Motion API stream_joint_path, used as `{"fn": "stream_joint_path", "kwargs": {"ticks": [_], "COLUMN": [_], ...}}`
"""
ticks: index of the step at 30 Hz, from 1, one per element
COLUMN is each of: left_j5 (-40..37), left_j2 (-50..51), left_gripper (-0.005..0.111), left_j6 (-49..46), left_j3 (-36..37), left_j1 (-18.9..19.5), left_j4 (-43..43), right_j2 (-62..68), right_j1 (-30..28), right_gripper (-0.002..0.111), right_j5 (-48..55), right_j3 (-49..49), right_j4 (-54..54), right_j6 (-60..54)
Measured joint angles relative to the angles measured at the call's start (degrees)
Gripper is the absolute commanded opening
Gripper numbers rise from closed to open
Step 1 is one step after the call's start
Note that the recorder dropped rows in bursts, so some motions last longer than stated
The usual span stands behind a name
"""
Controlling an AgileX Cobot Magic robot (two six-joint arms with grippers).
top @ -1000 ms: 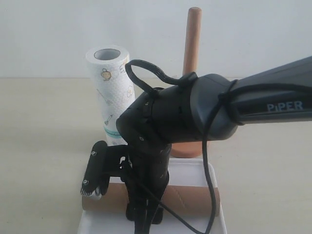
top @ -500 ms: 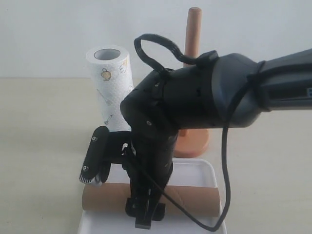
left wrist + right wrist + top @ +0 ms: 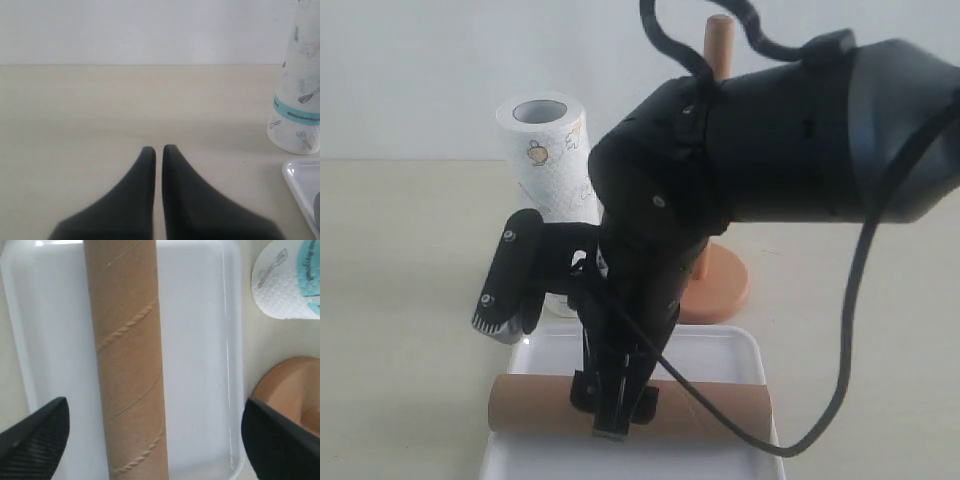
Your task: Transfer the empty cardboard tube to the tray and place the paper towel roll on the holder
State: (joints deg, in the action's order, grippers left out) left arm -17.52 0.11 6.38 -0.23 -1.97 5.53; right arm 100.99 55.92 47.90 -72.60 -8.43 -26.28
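The brown cardboard tube (image 3: 720, 407) (image 3: 127, 355) lies flat across the white tray (image 3: 720, 345) (image 3: 200, 340). My right gripper (image 3: 613, 408) (image 3: 157, 445) hangs just above the tube, open wide, its fingers (image 3: 35, 440) apart on either side and not touching it. The printed paper towel roll (image 3: 545, 150) (image 3: 300, 100) (image 3: 287, 280) stands upright behind the tray's left end. The wooden holder (image 3: 720, 285) (image 3: 290, 390) stands behind the tray, its post (image 3: 720, 40) bare and partly hidden by my right arm. My left gripper (image 3: 159, 150) is shut and empty over the bare table, left of the roll.
The right arm's bulky black body and cable (image 3: 770, 150) cover much of the middle of the exterior view. A corner of the tray (image 3: 300, 180) shows in the left wrist view. The beige table runs back to a white wall.
My right arm has risen, and its gripper has lifted off the tube. The tube stays lying in the tray. The roll and the holder have not moved.
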Motion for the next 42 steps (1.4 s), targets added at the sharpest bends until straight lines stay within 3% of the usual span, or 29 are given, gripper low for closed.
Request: {"fn": "stream_joint_path", "kwargs": {"ticks": [13, 15, 19, 24, 42], "left_j5": [0.0, 0.0, 0.0, 0.0, 0.0], "left_j2": [0.0, 0.0, 0.0, 0.0, 0.0], "left_gripper": [0.004, 0.004, 0.004, 0.004, 0.004], "left_j6": [0.0, 0.0, 0.0, 0.0, 0.0], "left_j3": [0.0, 0.0, 0.0, 0.0, 0.0], "left_j1": [0.0, 0.0, 0.0, 0.0, 0.0], "left_j4": [0.0, 0.0, 0.0, 0.0, 0.0], "right_j2": [-11.9, -13.6, -17.0, -20.8, -23.7], "right_j1": [0.0, 0.0, 0.0, 0.0, 0.0], "right_gripper": [0.086, 0.081, 0.050, 0.000, 0.001], "right_j5": [6.3, 8.3, 12.2, 17.0, 21.9], "right_j3": [0.0, 0.0, 0.0, 0.0, 0.0], "right_j4": [3.3, 3.3, 3.3, 3.4, 3.8], "right_j6": [0.1, 0.2, 1.8, 5.9, 9.5]}}
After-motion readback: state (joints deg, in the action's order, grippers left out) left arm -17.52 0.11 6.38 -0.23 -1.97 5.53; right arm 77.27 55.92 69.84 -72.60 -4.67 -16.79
